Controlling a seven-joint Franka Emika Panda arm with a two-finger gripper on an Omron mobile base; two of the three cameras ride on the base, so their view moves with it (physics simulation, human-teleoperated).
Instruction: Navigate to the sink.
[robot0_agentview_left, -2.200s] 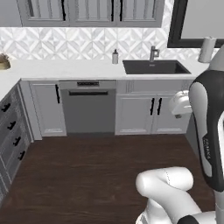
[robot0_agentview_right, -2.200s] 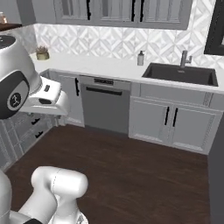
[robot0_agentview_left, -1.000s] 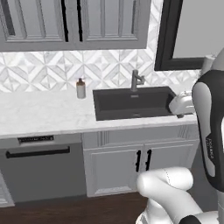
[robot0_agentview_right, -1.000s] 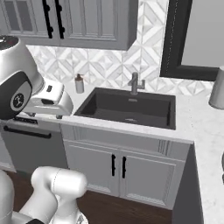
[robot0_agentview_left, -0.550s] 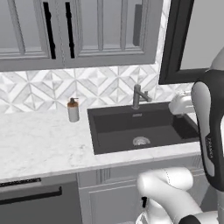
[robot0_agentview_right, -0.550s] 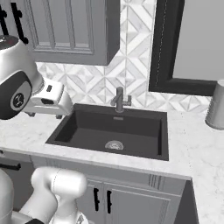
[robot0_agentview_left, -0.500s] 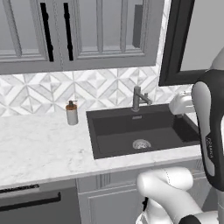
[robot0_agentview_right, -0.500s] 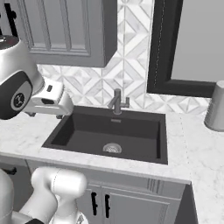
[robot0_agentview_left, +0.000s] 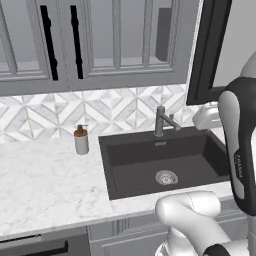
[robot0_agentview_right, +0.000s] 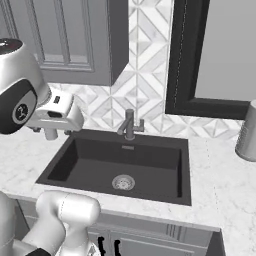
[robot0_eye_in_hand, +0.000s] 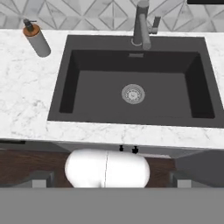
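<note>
The sink (robot0_eye_in_hand: 87, 94) is hard and stuck in the counter (robot0_eye_in_hand: 26, 105), so I grab nothing, and my gripper (robot0_eye_in_hand: 128, 149) looks wide open.

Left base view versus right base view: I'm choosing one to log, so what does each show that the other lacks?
Left base view alone: a small grey soap dispenser with a brown pump top on the white marble counter, left of the basin. Right base view alone: a grey metal cylindrical canister on the counter at right. Both: the dark charcoal rectangular sink, its round silver drain, its grey metal faucet, and the black-framed window.
</note>
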